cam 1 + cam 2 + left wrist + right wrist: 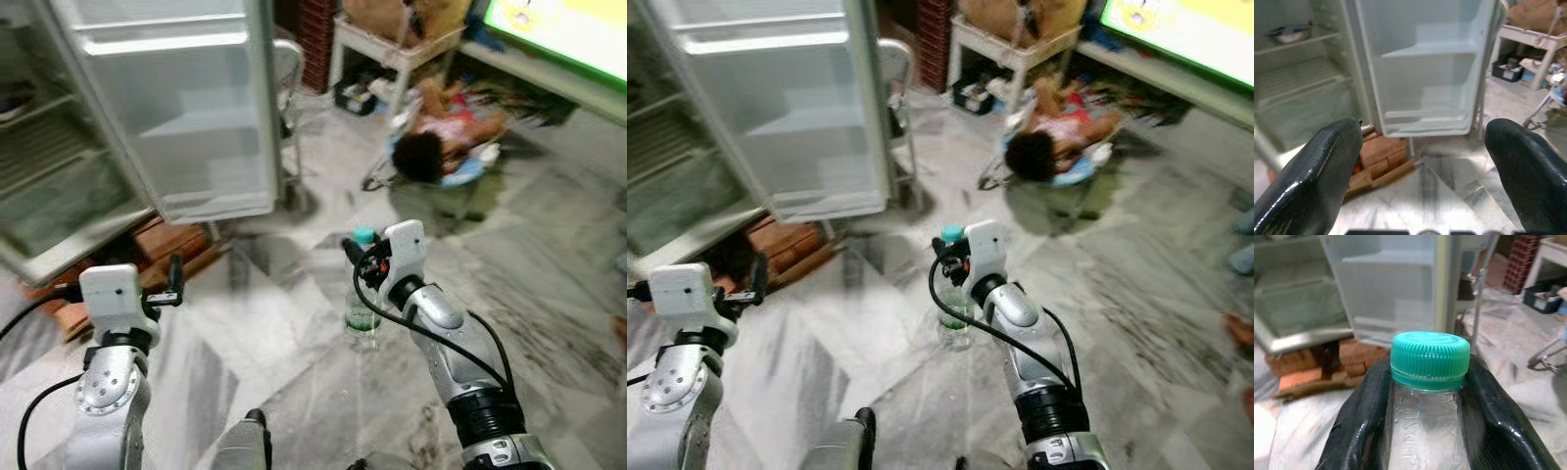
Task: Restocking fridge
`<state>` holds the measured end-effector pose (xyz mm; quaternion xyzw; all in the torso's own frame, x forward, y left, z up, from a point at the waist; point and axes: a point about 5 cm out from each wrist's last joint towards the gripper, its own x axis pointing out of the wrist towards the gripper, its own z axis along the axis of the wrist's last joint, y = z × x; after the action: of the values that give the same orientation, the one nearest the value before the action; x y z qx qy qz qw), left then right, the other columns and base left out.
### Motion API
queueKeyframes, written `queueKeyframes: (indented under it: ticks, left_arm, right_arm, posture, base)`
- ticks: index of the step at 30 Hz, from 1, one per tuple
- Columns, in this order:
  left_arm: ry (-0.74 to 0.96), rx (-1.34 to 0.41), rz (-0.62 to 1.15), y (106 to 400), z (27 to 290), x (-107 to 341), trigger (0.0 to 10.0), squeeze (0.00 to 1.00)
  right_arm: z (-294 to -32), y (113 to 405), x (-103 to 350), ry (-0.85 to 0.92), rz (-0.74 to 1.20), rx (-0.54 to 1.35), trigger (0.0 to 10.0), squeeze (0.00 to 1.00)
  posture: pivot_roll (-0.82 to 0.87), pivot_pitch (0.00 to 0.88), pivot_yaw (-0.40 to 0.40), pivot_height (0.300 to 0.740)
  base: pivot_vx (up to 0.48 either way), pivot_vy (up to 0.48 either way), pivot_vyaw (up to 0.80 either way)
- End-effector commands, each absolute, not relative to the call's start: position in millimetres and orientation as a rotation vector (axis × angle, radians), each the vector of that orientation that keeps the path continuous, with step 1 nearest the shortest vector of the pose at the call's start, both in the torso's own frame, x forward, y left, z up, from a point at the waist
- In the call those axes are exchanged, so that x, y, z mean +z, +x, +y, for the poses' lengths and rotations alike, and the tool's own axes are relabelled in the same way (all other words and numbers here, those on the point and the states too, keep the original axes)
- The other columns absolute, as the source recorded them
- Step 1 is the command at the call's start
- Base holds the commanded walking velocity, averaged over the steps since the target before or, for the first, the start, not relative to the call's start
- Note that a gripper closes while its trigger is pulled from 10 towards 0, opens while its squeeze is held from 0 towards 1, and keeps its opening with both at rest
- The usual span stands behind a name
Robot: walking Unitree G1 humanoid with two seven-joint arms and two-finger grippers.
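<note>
right gripper [1425,396] clamps 1 bottle [1426,431] | left gripper [1422,161] open

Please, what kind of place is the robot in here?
Most likely a lived-in room of a home: an open fridge standing on bricks, a marble-patterned floor, and a person lying in a low seat.

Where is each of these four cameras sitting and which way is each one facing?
Left eye: on the head, looking down at the marble floor, open fridge, both arms, the bottle.
Right eye: beside it, the same scene.
Left wrist: on the left arm, looking between the open left gripper at the fridge door.
Right wrist: on the right arm, right gripper shut on the bottle.
Both wrist views share the fridge and the bricks under it.
</note>
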<state>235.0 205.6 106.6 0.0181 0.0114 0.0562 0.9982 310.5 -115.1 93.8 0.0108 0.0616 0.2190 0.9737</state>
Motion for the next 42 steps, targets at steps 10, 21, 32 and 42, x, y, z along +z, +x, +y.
queueKeyframes:
  ticks: [10,21,32,42]
  left_arm:
    - [0.044,0.114,0.031,232.6,206.0,104.8,10.0,0.0]
    - [0.045,0.112,0.041,233.3,203.9,101.9,10.0,0.0]
    - [0.049,0.117,0.058,230.9,204.2,98.1,10.0,0.0]
    - [0.057,0.115,0.06,231.6,204.0,98.0,10.0,0.0]
  right_arm:
    - [-106.9,312.8,98.4,0.018,0.095,0.473,10.0,0.0]
    - [-106.0,313.6,101.2,0.026,0.078,0.483,10.0,0.0]
    - [-103.6,314.1,97.8,0.015,0.104,0.506,10.0,0.0]
    - [-96.6,309.1,92.5,0.01,0.103,0.531,10.0,0.0]
  posture:
    - [0.03,0.156,-0.029,0.74]
    - [0.03,0.157,-0.037,0.74]
    - [0.03,0.155,-0.042,0.74]
    - [0.03,0.156,-0.04,0.74]
  base:
    - [0.373,0.0,0.78]
    - [0.367,0.0,0.73]
    - [0.317,0.049,0.0]
    - [0.276,0.356,0.0]
